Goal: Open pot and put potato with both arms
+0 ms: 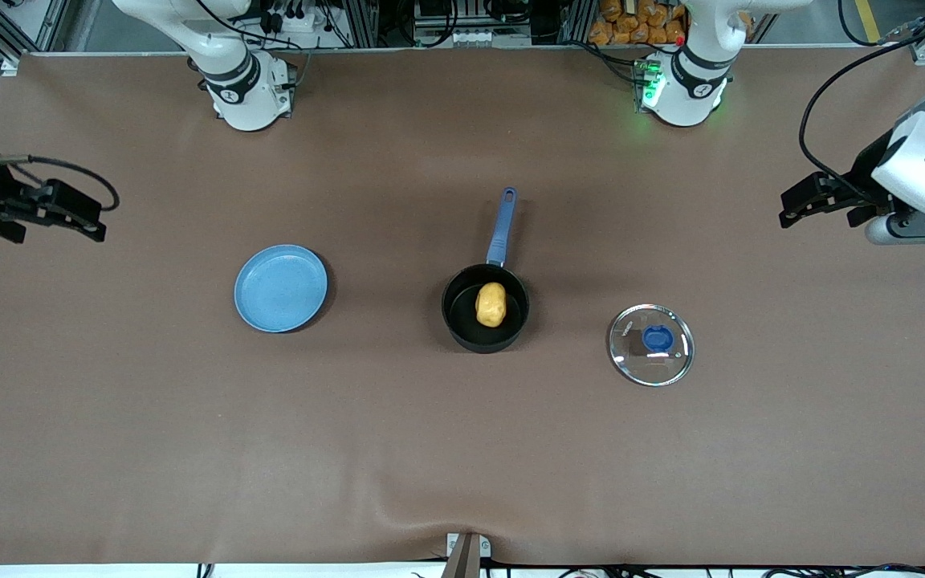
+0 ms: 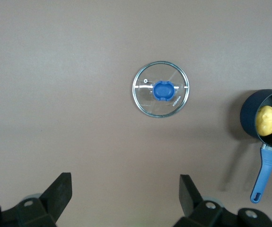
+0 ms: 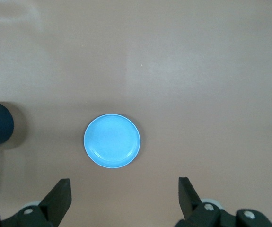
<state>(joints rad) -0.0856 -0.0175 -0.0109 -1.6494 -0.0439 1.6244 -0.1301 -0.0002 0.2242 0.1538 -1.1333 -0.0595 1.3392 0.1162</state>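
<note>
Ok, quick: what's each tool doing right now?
Left tool: open, empty, over bare table near the round glass lid.
Right tool: open, empty, near the flat light-blue plate.

pot: matt black, blue plastic-looking handle | potato: yellow, dull, lumpy skin | lid: clear glossy glass, shiny metal rim, blue knob | plate: light blue, smooth, faint sheen | table: brown matt cover, slight wrinkles
</note>
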